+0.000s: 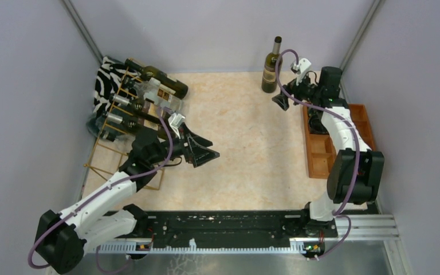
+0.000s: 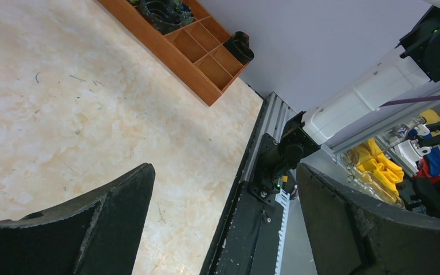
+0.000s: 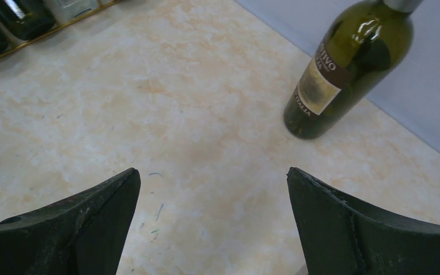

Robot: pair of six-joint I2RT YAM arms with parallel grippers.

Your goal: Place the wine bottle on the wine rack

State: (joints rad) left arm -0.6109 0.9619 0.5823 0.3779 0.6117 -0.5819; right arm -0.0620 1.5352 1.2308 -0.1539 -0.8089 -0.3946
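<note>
Right wrist, upright green wine bottle [image 3: 349, 63], tan label, left fingers [image 2: 91, 229], right fingers [image 3: 80, 229] spread.

One wine bottle [image 1: 272, 66] is standing on its own, and at least three more bottles [image 1: 163, 80] are lying in the one wine rack [image 1: 110, 121]. One wooden tray [image 1: 319, 154] and one zebra-striped cloth [image 1: 106, 80] are sitting at opposite sides.

Dark green glass wine bottle [image 1: 271, 64], cream label, dark foil top: stands upright at the far edge of the bench [image 1: 246, 149], close to the back wall [image 1: 217, 28].

Gold-yellow thin-wire wine rack [image 1: 112, 145], slanted grid of rectangular cells: at the bench's left side, with several dark bottles [image 1: 163, 80] lying in its cells.

The two are well apart.
</note>
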